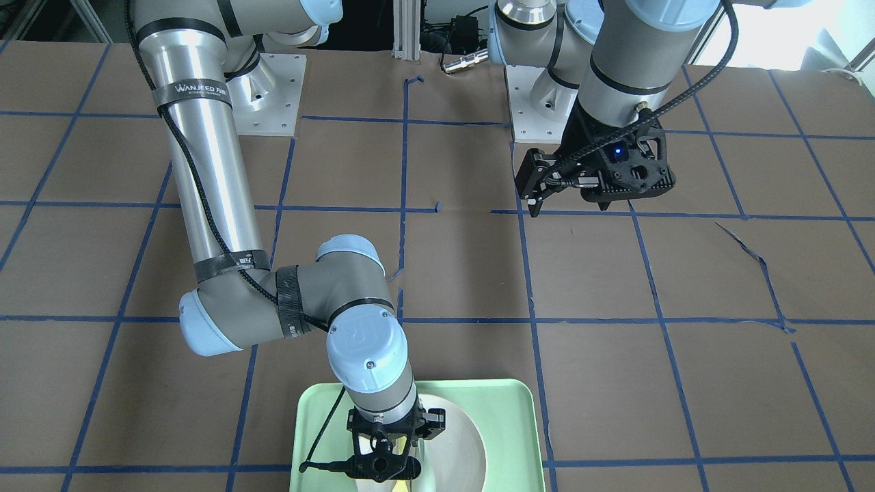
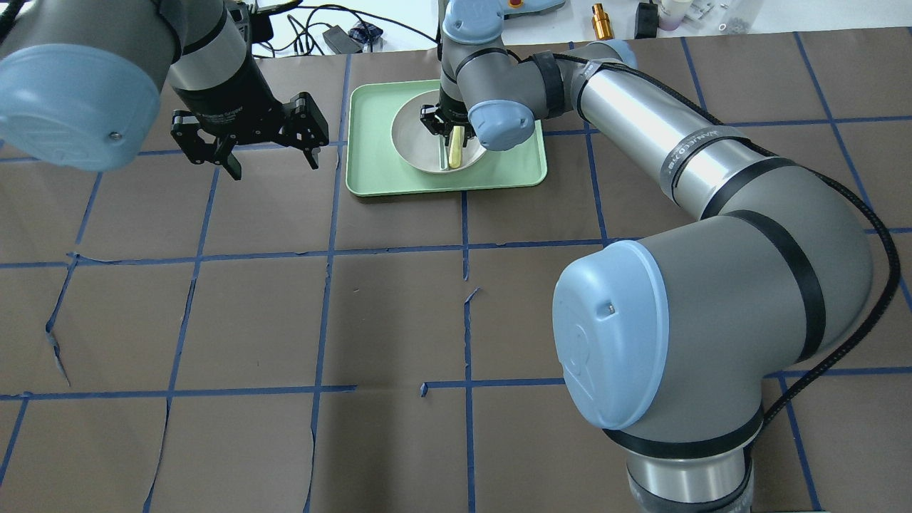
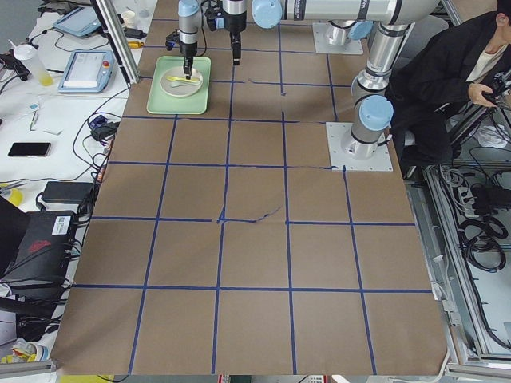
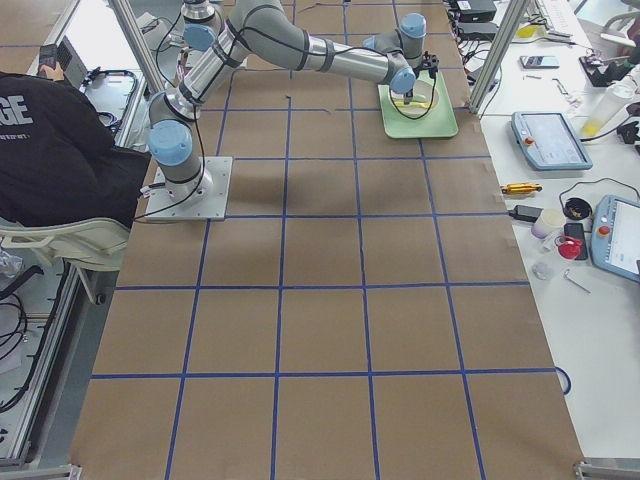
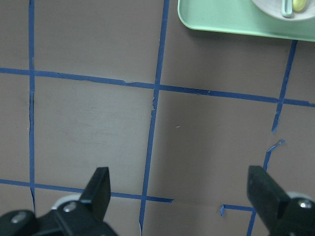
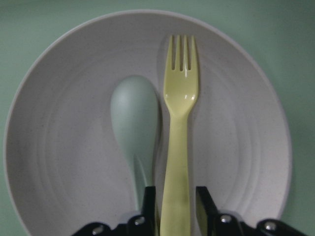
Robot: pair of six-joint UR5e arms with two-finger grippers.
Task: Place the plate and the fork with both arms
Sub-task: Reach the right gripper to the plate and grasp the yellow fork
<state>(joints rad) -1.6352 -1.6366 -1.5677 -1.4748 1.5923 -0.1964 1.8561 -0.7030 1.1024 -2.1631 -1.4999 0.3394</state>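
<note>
Left hand (image 2: 274,165) wide open and empty above counter (image 2: 392,320), mint-green tray (image 2: 370,171) carrying plate (image 6: 59,123), spoon (image 6: 134,118) and fork (image 6: 180,88) side by side inside plate, right hand (image 6: 176,209) part open around fork handle, fork seemingly resting on plate floor.

You will find the right gripper (image 6: 174,209) down inside the plate (image 6: 236,123), one finger on either side of the fork (image 6: 178,123) handle; whether they press it cannot be confirmed. The spoon (image 6: 134,118) lies just beside the fork, its handle close against the finger on that side, so room there is tight. The fork's other side shows bare plate up to the rim. The right arm's wrist (image 2: 499,125) hangs over part of the plate and blocks entry from above there. The tray (image 2: 370,142) rim rings the plate. Your left gripper (image 2: 274,165), jaws spread wide, hovers over bare table (image 2: 271,214) beside the tray, apart from it.
</note>
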